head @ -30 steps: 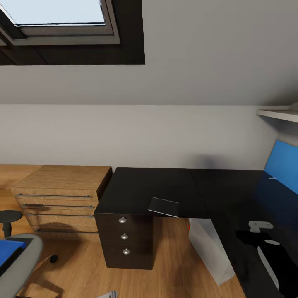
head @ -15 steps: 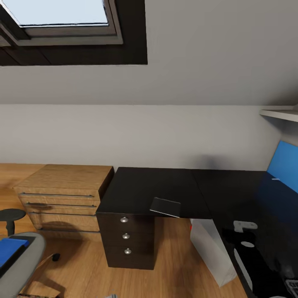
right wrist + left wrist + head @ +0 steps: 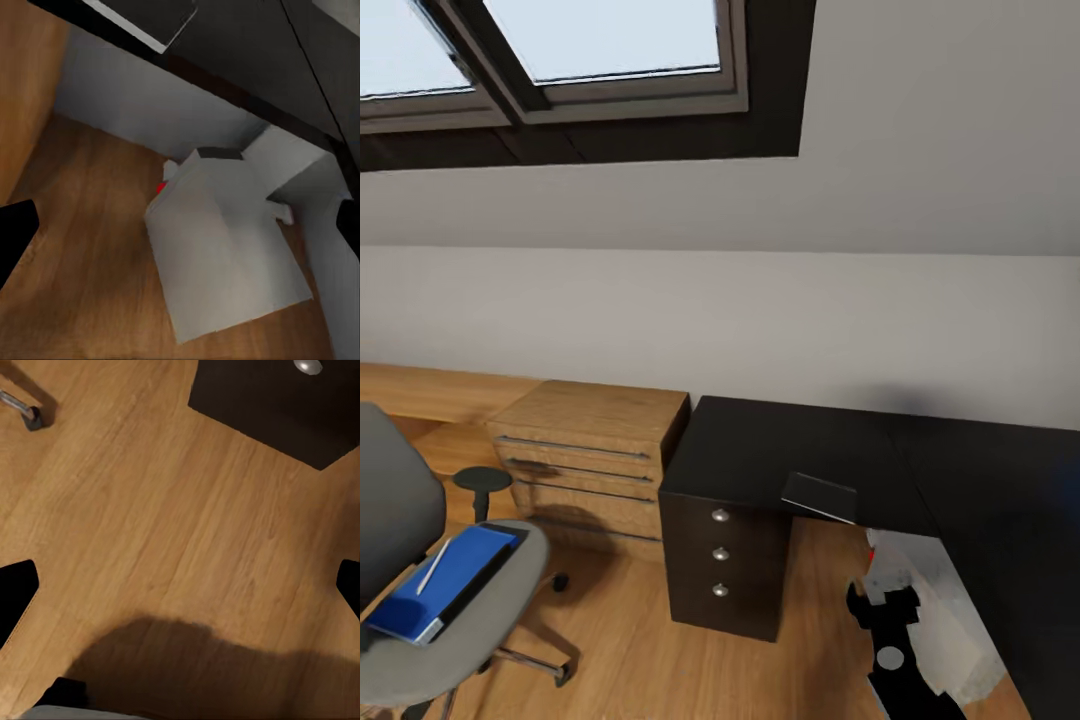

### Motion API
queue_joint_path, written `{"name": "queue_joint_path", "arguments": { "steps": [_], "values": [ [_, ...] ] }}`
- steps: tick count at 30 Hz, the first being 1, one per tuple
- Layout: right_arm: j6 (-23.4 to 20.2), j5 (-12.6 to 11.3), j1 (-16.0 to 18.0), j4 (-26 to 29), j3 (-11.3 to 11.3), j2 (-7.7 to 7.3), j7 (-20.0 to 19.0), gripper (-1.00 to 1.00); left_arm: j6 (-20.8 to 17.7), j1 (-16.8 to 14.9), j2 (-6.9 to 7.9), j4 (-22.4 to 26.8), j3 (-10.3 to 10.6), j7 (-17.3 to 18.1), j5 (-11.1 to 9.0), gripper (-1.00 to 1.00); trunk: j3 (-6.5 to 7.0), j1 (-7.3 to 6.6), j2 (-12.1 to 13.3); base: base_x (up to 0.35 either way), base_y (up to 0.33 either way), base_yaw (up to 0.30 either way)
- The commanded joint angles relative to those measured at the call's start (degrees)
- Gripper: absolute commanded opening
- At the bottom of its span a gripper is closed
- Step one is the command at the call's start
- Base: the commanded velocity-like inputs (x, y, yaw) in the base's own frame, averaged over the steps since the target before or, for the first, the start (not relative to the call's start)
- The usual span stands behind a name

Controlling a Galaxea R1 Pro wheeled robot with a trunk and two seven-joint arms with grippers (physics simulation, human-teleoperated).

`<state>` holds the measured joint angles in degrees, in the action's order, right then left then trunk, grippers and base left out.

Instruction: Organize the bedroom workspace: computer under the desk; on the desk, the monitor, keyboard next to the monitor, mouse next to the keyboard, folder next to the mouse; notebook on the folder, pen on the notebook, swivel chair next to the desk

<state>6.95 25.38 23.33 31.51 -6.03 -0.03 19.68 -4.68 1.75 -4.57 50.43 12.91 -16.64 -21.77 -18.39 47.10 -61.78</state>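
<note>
head view faces desk [image 3: 810, 450]; right wrist looks under desk, left at floor [image 3: 172, 532].

A room in a home, set up as a study corner under a sloping ceiling: a skylight [image 3: 560, 60] sits in the slanted wall above a dark counter [image 3: 810, 455] with drawers, a wooden chest of drawers [image 3: 585, 455] (pale oak look), a grey swivel chair [image 3: 450, 600] and warm plank flooring [image 3: 165, 532].

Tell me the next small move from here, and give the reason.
Probably keep turning toward the swivel chair and close in with the left arm. The blue folder lies on its seat with a pen-like white stick on top, off the black desk, and no gripper is near it.
</note>
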Motion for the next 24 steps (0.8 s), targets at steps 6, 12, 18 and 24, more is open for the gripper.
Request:
{"name": "queue_joint_path", "arguments": {
  "steps": [6,12,18,24],
  "values": [
    [10.77,5.11,0.05,-9.65,4.56,2.08,0.49,1.00,-0.28,-0.02,0.08,-0.28,0.13,-0.33,-0.38,1.00,-0.26,-0.02,-0.05,-0.204,0.268,0.274],
    [12.82,5.54,0.05,-11.58,5.30,2.53,0.44,1.00,-0.36,-0.03,0.07,-0.32,0.10,-0.32,-0.38,1.00,-0.47,-0.02,-0.05,-0.211,0.270,0.272],
    [19.60,4.65,0.05,-19.07,4.82,5.60,0.38,1.00,-0.16,-0.04,0.10,-0.33,-0.01,-0.47,-0.47,1.00,-0.69,-0.02,-0.05,-0.199,0.225,0.272],
    [25.16,-2.53,0.05,-24.72,3.15,1.48,0.13,1.00,-0.07,-0.02,0.14,-0.33,-0.15,-0.72,-0.55,1.00,-0.91,-0.02,-0.05,-0.039,0.030,0.272]
  ]
}}
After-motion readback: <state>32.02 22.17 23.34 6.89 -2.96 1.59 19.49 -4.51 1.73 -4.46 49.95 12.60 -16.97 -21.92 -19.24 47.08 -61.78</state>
